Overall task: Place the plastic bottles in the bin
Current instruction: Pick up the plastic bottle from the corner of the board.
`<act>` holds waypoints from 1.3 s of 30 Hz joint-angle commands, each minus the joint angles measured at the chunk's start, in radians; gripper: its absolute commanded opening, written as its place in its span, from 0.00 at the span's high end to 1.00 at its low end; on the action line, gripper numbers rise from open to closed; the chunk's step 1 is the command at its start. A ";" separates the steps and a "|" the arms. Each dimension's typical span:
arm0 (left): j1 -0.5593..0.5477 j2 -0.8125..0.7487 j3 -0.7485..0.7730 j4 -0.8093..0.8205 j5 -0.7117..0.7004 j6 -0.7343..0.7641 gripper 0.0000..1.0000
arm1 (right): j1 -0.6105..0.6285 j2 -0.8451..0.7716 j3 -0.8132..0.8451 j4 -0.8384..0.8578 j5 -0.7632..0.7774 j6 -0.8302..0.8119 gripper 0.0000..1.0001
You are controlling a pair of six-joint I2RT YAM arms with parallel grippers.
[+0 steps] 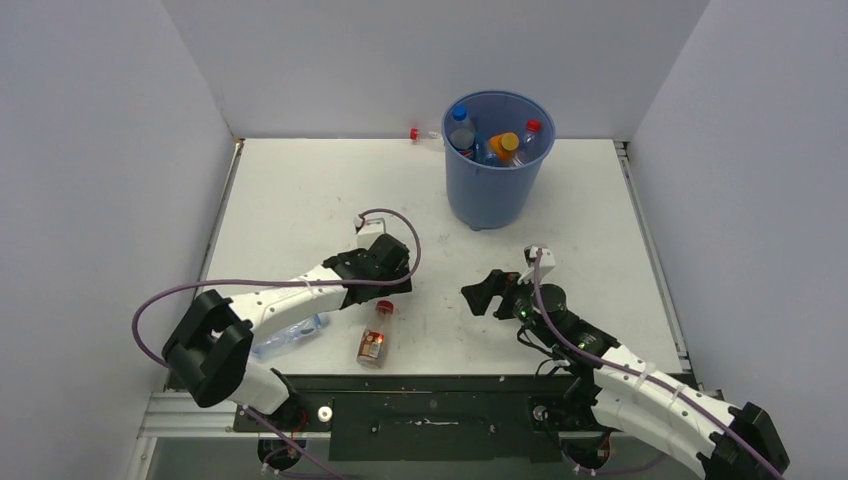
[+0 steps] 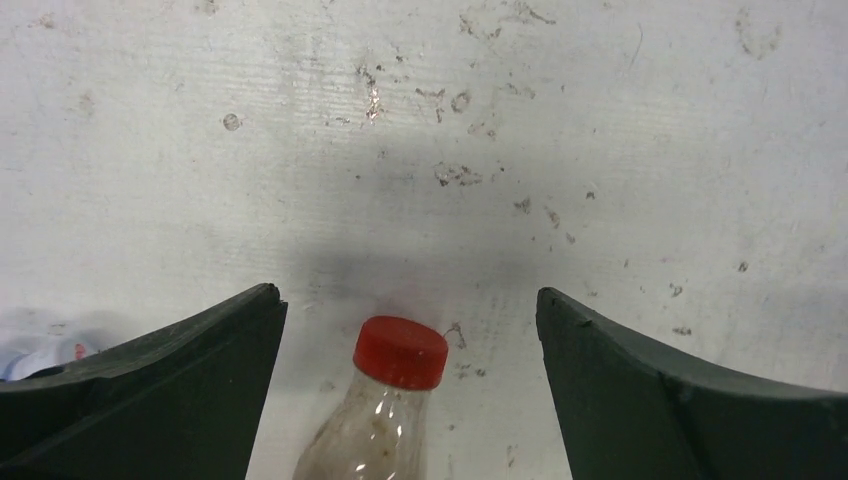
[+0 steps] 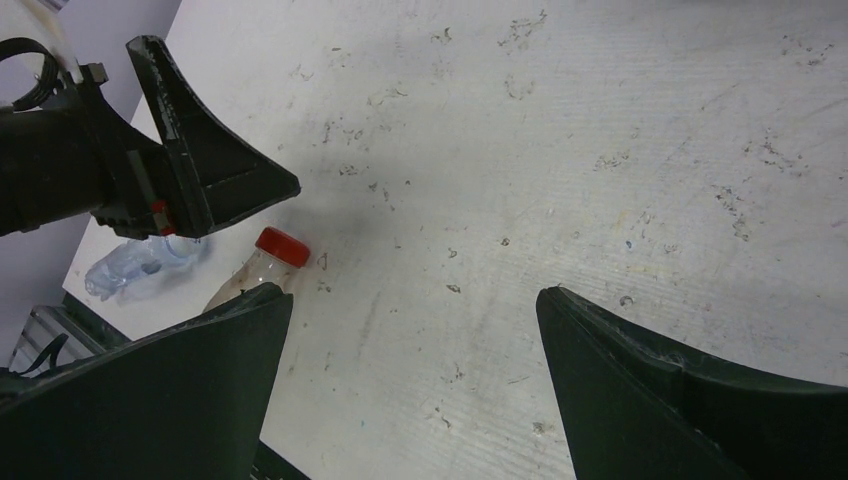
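With jaws spread wide and empty, the left gripper (image 2: 405, 296) hangs over the red-capped bottle (image 2: 378, 412) lying well apart from the bin (image 1: 487, 195), to its near left; light, thin-walled and likely slippery, it seems best pinched across the body.

The bin (image 1: 490, 195) stands far back with bottles (image 1: 507, 146) in it; another bottle (image 1: 373, 340) lies near the front edge
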 commanded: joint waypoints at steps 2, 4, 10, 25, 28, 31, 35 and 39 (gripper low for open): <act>-0.017 -0.099 0.001 -0.125 0.143 0.190 0.04 | 0.004 -0.059 0.049 -0.069 0.021 -0.025 0.02; -0.067 -0.109 -0.009 -0.195 0.124 0.184 0.04 | 0.004 -0.061 0.051 -0.072 0.018 -0.027 0.02; -0.154 -0.050 0.000 -0.340 0.083 0.090 0.04 | 0.004 -0.027 0.019 0.000 -0.003 0.000 0.02; -0.193 -0.038 -0.186 -0.100 0.225 0.035 0.32 | 0.007 -0.041 0.005 0.009 -0.042 0.011 0.02; -0.199 -0.070 -0.231 -0.023 0.250 0.034 0.51 | 0.006 -0.054 0.006 -0.001 -0.042 0.004 0.02; -0.198 -0.133 -0.258 0.034 0.265 0.048 0.79 | 0.006 -0.073 0.024 -0.022 -0.047 -0.010 0.02; -0.198 -0.297 -0.153 -0.017 0.219 0.160 0.97 | 0.007 -0.145 0.121 -0.137 -0.037 -0.083 0.02; -0.195 -0.455 0.030 -0.048 0.126 0.383 1.00 | 0.005 -0.250 0.211 -0.208 -0.005 -0.153 0.00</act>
